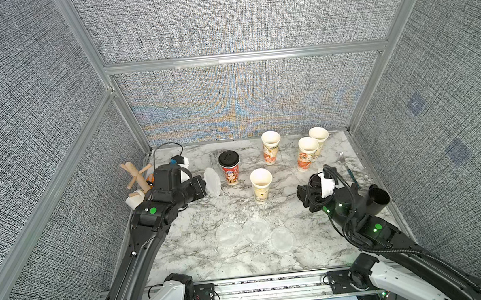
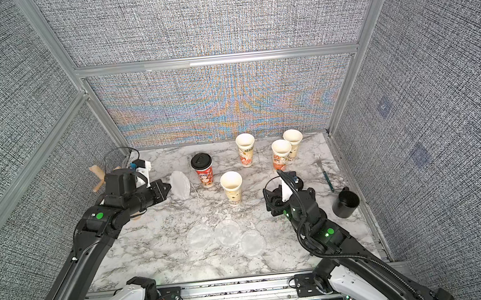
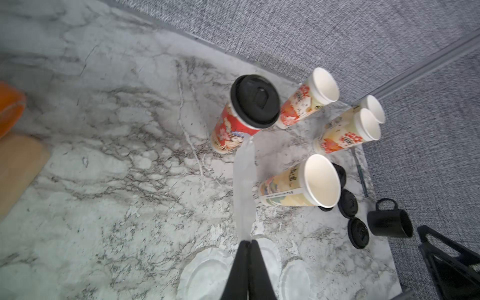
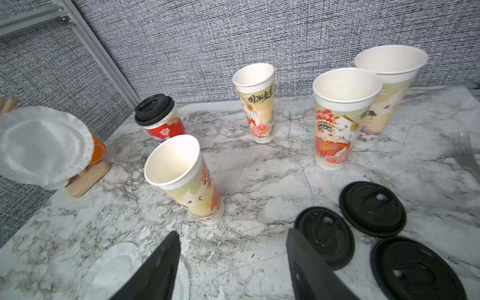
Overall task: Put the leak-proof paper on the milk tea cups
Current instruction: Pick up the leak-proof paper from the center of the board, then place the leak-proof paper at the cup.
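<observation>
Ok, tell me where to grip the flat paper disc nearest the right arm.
Pinch the paper disc by the rim facing the right pincer, coming down at a slant, I'd say. It lies flat and thin on the table, so only the edge offers a hold; its other side crowds the middle disc.

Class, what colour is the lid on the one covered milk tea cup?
The lid is black, seen best in the left wrist view.

Left end effector (image 3: 248,242) is reaching out at a downward slant, pinching tight on the leak-proof paper (image 3: 244,181); right end effector (image 4: 232,233) is hovering angled down, jaws standing apart.
</observation>
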Motion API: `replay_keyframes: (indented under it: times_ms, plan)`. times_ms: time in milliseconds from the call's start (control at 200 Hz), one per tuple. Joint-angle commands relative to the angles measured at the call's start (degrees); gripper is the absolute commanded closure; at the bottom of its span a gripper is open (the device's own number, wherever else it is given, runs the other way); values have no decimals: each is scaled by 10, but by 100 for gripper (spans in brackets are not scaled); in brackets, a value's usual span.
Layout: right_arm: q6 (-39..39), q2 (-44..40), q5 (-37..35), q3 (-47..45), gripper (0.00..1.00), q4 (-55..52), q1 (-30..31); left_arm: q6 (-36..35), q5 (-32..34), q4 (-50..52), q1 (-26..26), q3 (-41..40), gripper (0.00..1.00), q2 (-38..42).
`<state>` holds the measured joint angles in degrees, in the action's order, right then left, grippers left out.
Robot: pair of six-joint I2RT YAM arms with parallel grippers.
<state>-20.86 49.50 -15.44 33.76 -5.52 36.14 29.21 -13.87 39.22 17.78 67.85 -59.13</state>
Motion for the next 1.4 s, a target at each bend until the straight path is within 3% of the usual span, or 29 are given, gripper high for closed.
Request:
replay_keyframes:
  times_ms: [0,230,480,991,1391]
  plan:
    - [-6,-2,29,6,34,-17,-33,-29,-42,27,31,50,100,-24]
    - [-8,-15,51,-2,35,-35,-88,-7,-82,-30,125,133,100,-137]
    - [-8,-26,75,-18,35,-40,-114,30,-101,-99,171,159,100,-234]
    - [-8,-21,108,-37,36,-31,-136,7,-28,-105,171,140,100,-328]
    - [-12,-26,113,-42,36,-31,-138,-20,25,-64,162,150,100,-336]
